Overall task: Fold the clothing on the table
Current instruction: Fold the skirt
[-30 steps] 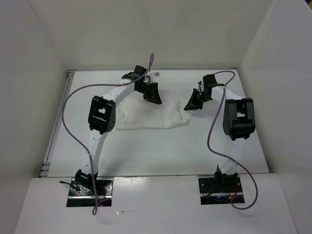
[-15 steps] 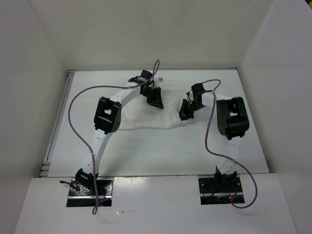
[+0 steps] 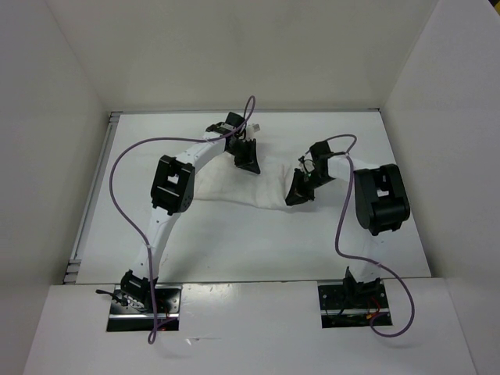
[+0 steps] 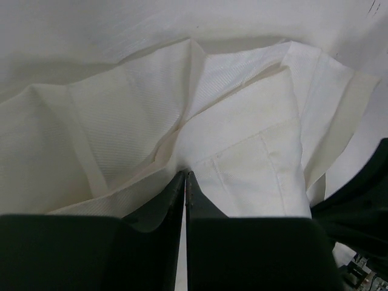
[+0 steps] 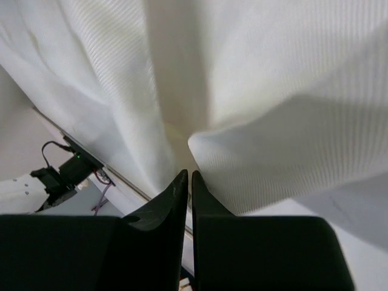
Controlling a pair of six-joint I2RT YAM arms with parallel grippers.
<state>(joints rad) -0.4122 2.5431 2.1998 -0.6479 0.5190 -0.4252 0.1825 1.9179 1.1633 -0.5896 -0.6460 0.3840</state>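
the clothing [image 3: 231,187] sits mid table [image 3: 234,242], toward the far side, between the two arms. it is a wrinkled white piece, mostly flat and roughly rectangular. left gripper [image 3: 248,162] is over its middle; in the wrist view the fingers [image 4: 159,212] are pressed nearly together with a thin hem or pleat caught at the tips, so it is clamped on the cloth. right gripper [image 3: 299,193] is at the garment's right end, jaws together, with fabric bunched and draping from the tips, so it is clamped on the cloth too, and that end looks lifted off the surface. judgement: both grasps are made, so it is early to mid fold. several layers already overlap in the left wrist view, but no clean fold is finished. left to do: carry the held cloth over, lay it down, release, probably fold again and flatten.
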